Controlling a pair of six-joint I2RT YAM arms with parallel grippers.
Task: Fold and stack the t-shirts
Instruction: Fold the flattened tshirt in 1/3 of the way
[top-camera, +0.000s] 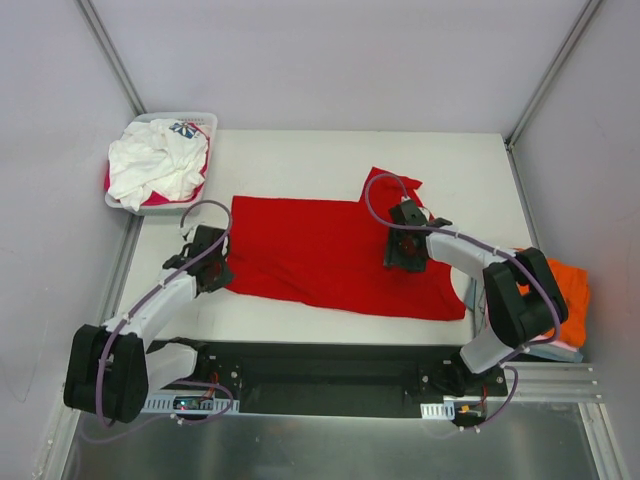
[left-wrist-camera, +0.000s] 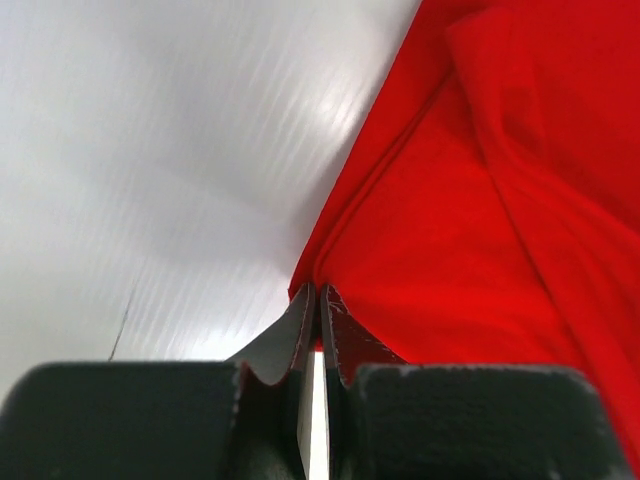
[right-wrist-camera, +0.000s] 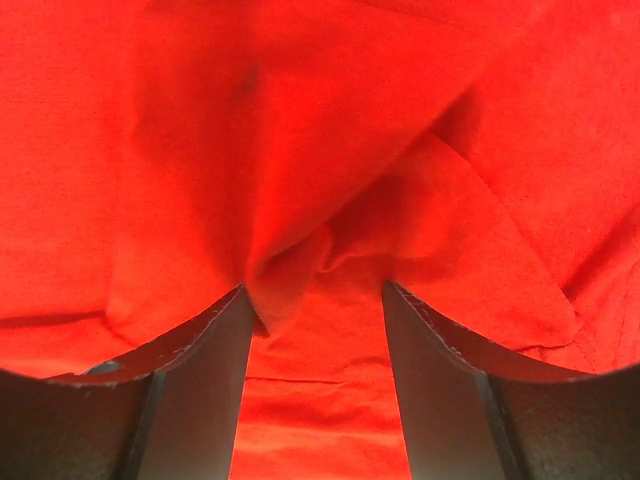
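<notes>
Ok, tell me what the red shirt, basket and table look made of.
The red shirt: soft matte cloth, probably cotton knit; it creases and folds.
The basket: white rigid plastic, judging by its slotted walls.
The table: hard, smooth white top, maybe laminate; it shows a soft sheen.

Bright even light, faint shadows, streaky glare on the table (left wrist view), foreground out of focus.

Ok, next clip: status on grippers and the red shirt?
Left gripper shut on red t-shirt at its left edge. Right gripper open, cloth bunched between its fingers. Shirt lies spread out. Basket, orange t-shirt clear of it.
</notes>
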